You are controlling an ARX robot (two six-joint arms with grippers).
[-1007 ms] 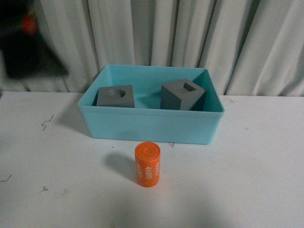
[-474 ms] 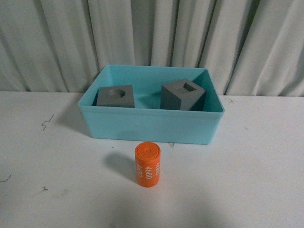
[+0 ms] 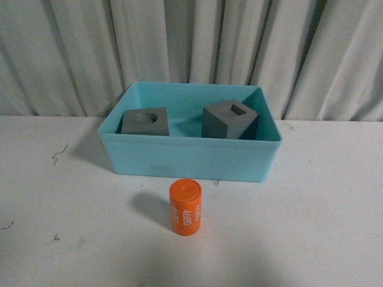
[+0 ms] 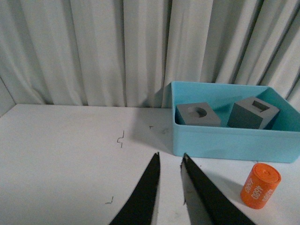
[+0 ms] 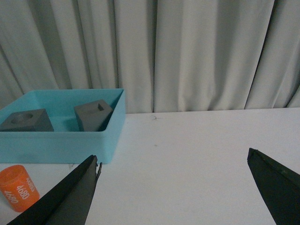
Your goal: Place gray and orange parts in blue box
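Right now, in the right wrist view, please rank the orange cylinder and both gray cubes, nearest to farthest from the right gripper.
From the right gripper:
1. Orange 4680 cylinder, on the table outside the blue box.
2. Square-recess gray cube, inside, nearer end.
3. Round-recess gray cube, inside, far end.

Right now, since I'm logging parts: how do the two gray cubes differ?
The left cube has a round hole on top, the right cube a square one. The left cube faces the box front squarely; the right cube is turned corner-forward. Both are gray, inside the box.
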